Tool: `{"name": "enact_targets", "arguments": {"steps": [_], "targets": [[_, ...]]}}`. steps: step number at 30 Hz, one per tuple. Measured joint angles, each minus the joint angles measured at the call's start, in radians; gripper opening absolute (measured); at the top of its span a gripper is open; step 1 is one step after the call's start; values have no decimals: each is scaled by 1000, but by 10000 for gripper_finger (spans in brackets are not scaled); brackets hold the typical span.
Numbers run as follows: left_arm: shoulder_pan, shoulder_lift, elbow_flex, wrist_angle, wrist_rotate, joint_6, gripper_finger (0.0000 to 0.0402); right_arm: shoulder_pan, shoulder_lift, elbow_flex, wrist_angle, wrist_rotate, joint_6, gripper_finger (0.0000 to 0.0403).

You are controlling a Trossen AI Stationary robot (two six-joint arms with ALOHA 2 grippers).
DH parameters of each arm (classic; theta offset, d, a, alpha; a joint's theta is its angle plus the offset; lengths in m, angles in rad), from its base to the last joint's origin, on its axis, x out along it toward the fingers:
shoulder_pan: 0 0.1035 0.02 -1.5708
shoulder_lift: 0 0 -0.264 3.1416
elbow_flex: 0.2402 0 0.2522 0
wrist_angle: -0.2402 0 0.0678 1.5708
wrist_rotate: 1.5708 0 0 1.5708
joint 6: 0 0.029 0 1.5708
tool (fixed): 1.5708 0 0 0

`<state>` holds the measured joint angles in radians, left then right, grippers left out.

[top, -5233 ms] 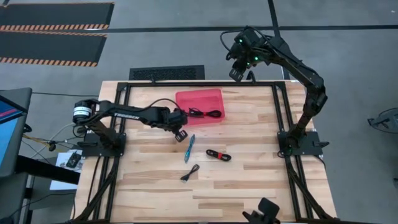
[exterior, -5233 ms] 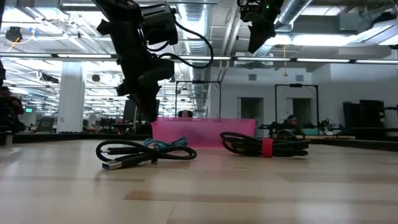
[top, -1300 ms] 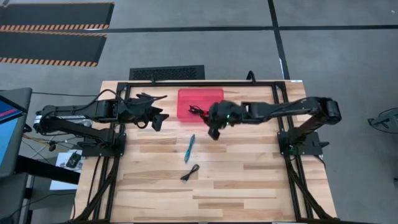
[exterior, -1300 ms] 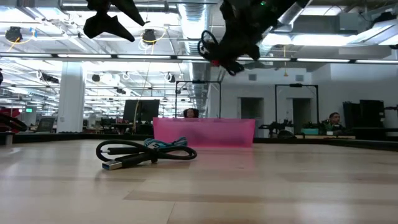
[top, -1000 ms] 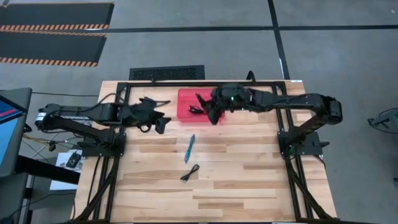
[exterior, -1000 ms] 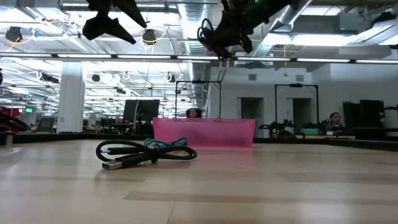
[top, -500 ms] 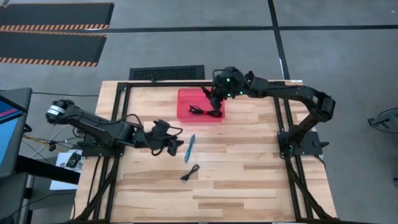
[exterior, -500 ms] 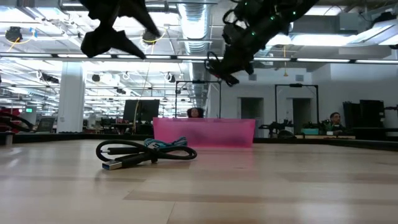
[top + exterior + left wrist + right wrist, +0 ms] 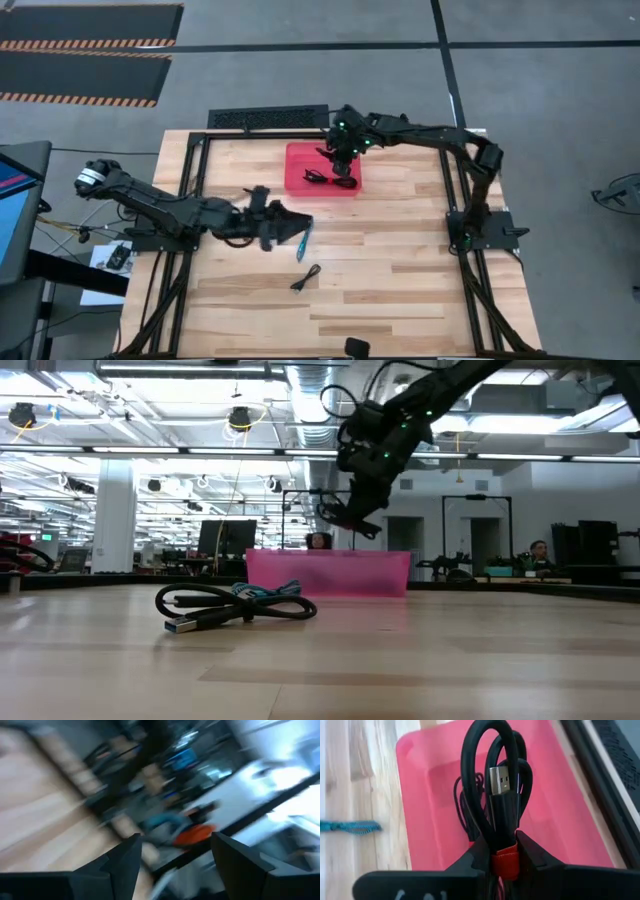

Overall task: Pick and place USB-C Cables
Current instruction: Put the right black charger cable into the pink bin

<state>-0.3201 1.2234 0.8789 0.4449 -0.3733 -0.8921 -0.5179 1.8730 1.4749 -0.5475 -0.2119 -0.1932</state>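
Red-banded black cable (image 9: pixel 492 800) is pinched tight in the right tool (image 9: pixel 501 851), directly over the red tray (image 9: pixel 422 785), which already holds another black cable (image 9: pixel 318 179); left tool (image 9: pixel 172 857) gapes empty.

Four short coiled cables: red-banded black one (image 9: pixel 496 815) gripped above the tray, another black one (image 9: pixel 318 178) inside it, light blue (image 9: pixel 305 238) and black (image 9: pixel 306 278) lying on the table.
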Motion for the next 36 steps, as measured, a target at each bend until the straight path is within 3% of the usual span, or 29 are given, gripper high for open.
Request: {"name": "enact_targets", "arguments": {"steps": [3,7,13,20,26,36], "targets": [[4,-9,25,130,10,70,226,-1,52,80,-95,1,-55,60],[26,-53,97,113,11,111,226,-2,96,170,-177,3,-120,60],[71,-139,218,-115,3,179,226,-3,141,208,-208,19,-187,60],[89,-196,333,-399,-82,182,226,-30,165,183,-282,68,-306,60],[91,-218,371,-435,-138,215,226,-62,161,185,-265,59,-323,60],[148,-248,370,-554,-135,199,226,-67,183,184,-222,50,-344,60]]}}
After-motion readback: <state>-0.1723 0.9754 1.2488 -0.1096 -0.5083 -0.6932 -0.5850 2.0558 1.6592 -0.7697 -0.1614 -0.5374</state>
